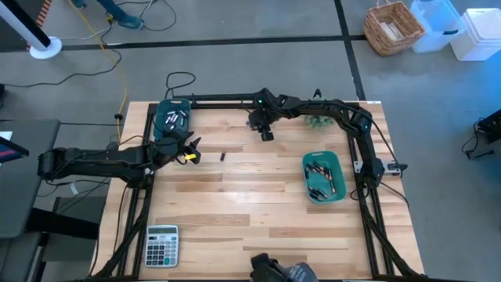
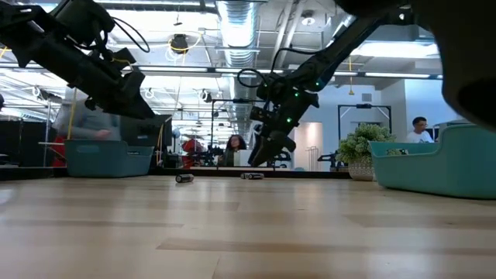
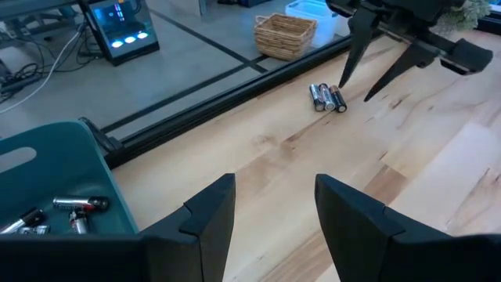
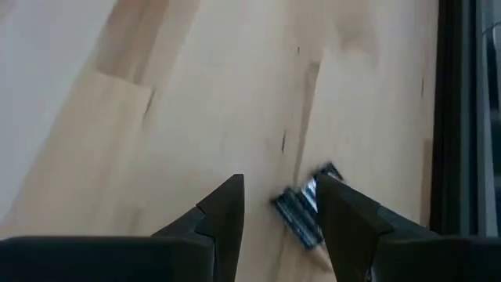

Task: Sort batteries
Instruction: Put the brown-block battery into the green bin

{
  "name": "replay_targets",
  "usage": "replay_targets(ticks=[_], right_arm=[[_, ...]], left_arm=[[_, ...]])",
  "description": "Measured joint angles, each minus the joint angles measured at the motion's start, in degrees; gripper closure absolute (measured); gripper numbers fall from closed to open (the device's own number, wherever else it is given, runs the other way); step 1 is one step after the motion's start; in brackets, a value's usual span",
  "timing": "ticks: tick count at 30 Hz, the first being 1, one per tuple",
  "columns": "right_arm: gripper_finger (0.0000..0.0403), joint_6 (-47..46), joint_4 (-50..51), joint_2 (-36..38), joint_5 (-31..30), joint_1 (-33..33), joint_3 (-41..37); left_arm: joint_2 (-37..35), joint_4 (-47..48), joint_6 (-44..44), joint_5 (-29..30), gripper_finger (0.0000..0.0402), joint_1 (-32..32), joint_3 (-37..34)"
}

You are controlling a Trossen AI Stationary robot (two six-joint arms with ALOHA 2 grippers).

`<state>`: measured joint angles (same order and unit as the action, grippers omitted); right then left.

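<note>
Frankly, the worry was the little cluster of batteries (image 3: 328, 97) lying side by side near the top centre of the overhead picture, just below the right gripper (image 1: 267, 134). Its fingers stood apart and empty above them; coming down on that huddle, they could nip two at once or knock one rolling toward the table's (image 1: 258, 227) far edge. A lone battery (image 1: 222, 157) lay left of centre, near the left gripper (image 1: 190, 150), whose fingers also gaped with nothing between them. The teal bin at upper left (image 1: 172, 119) held several batteries, and so did the teal tray at right (image 1: 310, 163); which size went where I couldn't quite make out. The calculator (image 1: 163, 244) sat untouched at lower left.
</note>
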<state>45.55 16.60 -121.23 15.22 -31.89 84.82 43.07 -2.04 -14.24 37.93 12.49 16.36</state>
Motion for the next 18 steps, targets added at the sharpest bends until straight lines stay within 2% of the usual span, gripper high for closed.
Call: replay_targets(ticks=[12,18], right_arm=[[0.0232,3.4,0.9,-0.2,-0.1,-2.3,-0.1],[0.0232,4.4,0.2,-2.7,0.0,-2.0,0.2]], left_arm=[[0.0,0.0,0.0,0.0,0.0231,0.0,0.0],[0.0,0.0,0.0,0.0,0.0231,0.0,0.0]])
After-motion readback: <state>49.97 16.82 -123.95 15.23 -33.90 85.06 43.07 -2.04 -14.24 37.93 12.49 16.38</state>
